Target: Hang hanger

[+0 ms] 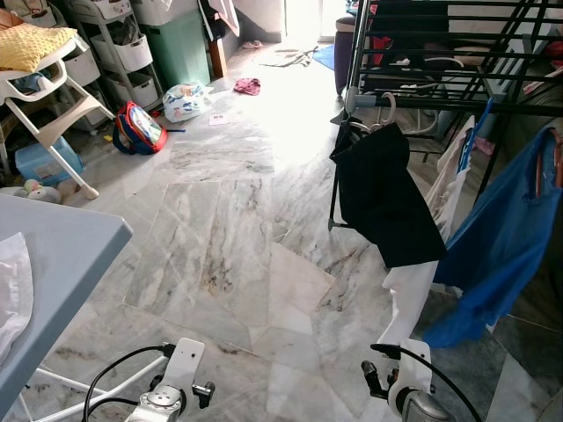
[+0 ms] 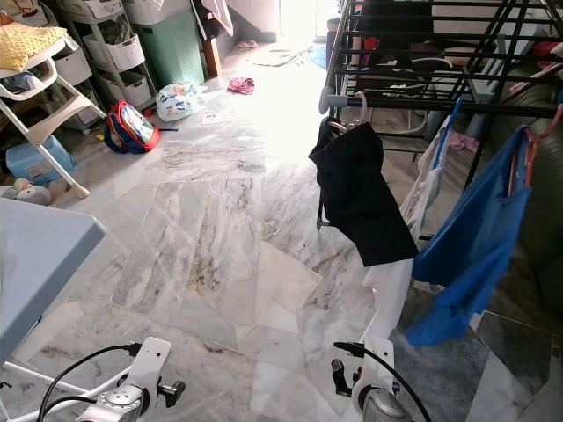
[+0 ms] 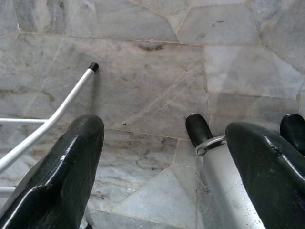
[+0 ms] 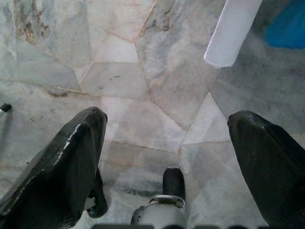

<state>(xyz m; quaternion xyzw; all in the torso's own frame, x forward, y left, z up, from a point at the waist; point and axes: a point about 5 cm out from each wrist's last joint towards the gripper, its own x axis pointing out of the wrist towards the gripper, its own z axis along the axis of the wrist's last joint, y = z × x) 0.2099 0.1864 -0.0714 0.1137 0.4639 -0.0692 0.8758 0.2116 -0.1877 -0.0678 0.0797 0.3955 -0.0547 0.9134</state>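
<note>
Two empty grippers hang low over a marble floor as the robot faces a black drying rack to its right. From the left eye, a black garment hangs off the rack's near rail on a pale hanger, a white cloth trails below it, and a blue shirt hangs at the far right on a reddish hanger; a grey-blue surface juts in at the left. The right eye shows the same lineup, with a backpack and a high chair across the room. At the left wrist, the left gripper has its jaws wide apart on nothing, bare tile between them and a white leg to the left. At the right wrist, the right gripper also stands agape and empty, with the white cloth's end and a patch of blue beyond. The hangers appear already hung, so the task looks done or awaiting another. Risk from here: stepping closer could snag the dangling cloth or nudge the rack, tipping the black garment off its hook.
</note>
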